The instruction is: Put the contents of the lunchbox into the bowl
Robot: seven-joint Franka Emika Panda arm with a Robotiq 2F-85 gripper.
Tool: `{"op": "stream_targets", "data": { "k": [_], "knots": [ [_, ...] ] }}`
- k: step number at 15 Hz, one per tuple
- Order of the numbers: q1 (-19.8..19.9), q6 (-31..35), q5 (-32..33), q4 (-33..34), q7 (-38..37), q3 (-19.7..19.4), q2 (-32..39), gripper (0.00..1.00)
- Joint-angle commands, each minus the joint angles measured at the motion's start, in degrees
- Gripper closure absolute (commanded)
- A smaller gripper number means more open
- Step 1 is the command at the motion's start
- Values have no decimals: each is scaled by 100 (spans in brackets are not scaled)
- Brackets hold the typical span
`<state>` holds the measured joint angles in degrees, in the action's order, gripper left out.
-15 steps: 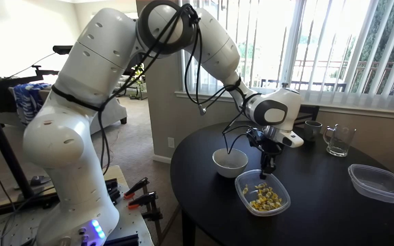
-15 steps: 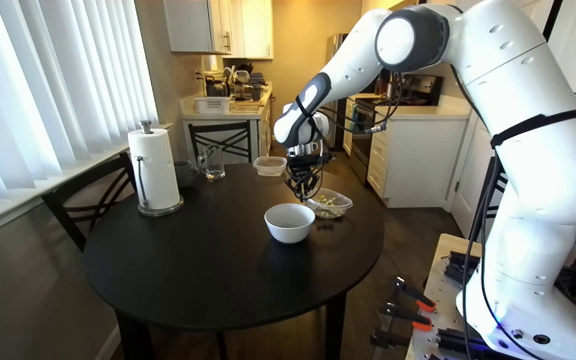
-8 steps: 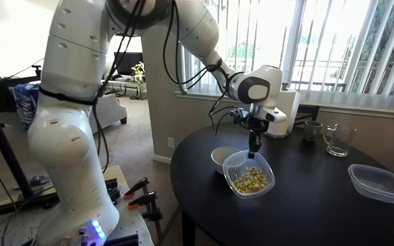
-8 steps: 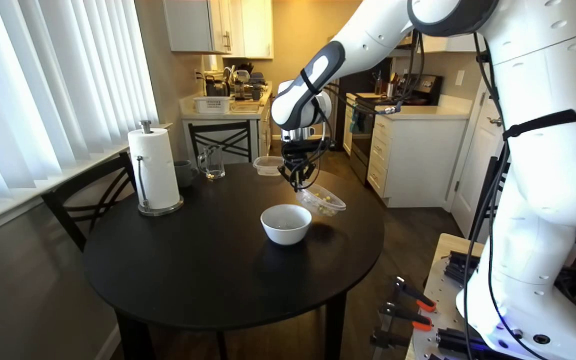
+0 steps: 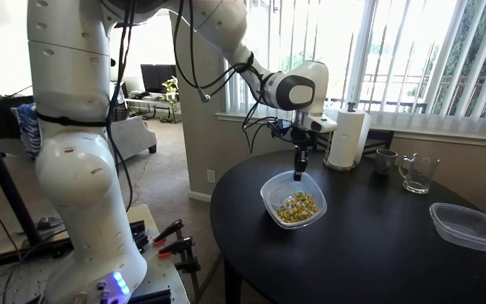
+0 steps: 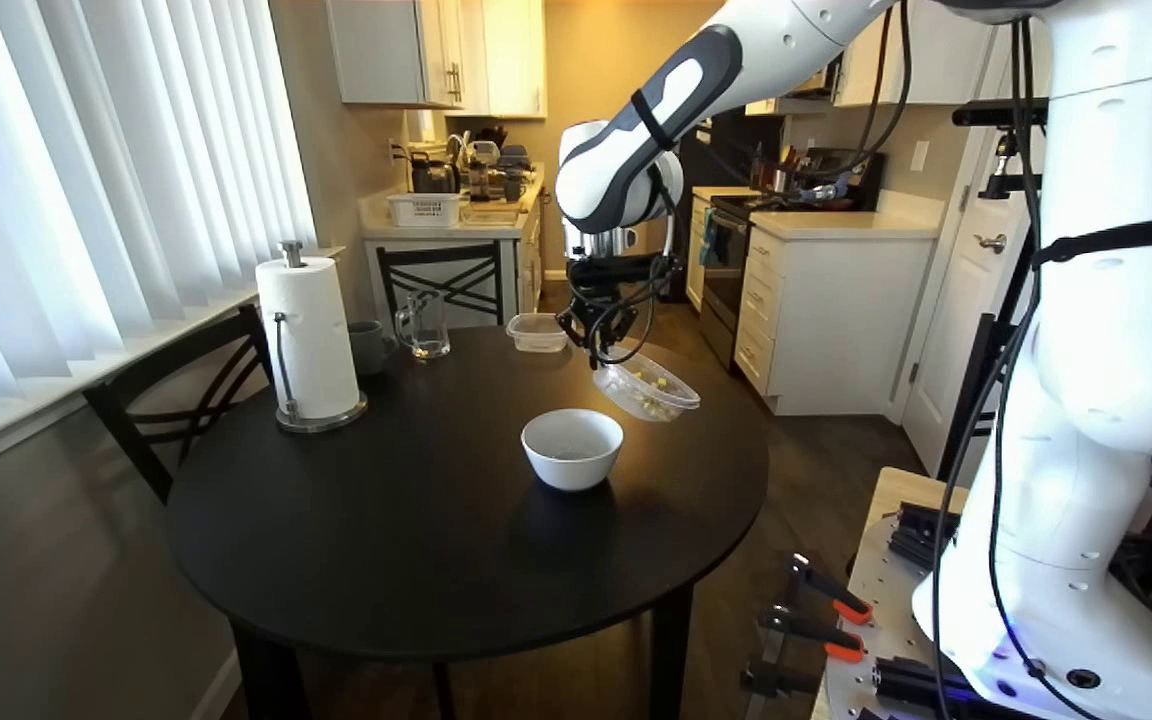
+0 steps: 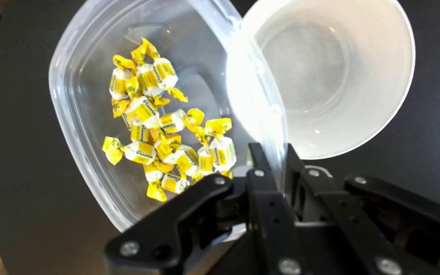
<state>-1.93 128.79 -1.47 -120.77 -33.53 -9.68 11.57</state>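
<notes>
Above the dark table (image 5: pixel 378 261), the lunchbox (image 7: pixel 65 95) hangs tilted, its rim pinched in the gripper (image 7: pixel 273 151). The white, deep-sided bowl (image 6: pixel 572 470) stands on the table, yet in an exterior view the lunchbox (image 5: pixel 282 188) covers it altogether. For the wrist camera, the upper picture edge crops both lunchbox and bowl, the gripper hides part of the lunchbox, and a bright glow washes out the wall nearest the bowl; the two overlap there, and I cannot tell whether they touch. The top of the arm (image 5: pixel 74 169) is cut off in both exterior views. Through cloudy plastic in an exterior view, the contents (image 6: pixel 661 382) read only as pale yellow flecks. Up close they are sweets (image 7: pixel 172 121) in yellow-and-white wrappers, twisted at the ends, several printed "Ricola"; some bury others, so their number is unclear. They lie heaped in the clear, round-cornered lunchbox, away from the gripper, toward the lunchbox's lower end.
</notes>
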Motion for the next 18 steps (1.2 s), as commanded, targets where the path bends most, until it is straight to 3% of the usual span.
{"op": "stream_targets", "data": {
  "k": [1,10,13,18],
  "knots": [
    [155,252,-339,-454,519,294,-500,93],
    [566,443,-2869,-784,3561,598,-793,93],
    [582,417,-3063,-787,3930,604,-790,96],
    [403,575,-2752,-979,3661,747,-1098,94]
  ]
}}
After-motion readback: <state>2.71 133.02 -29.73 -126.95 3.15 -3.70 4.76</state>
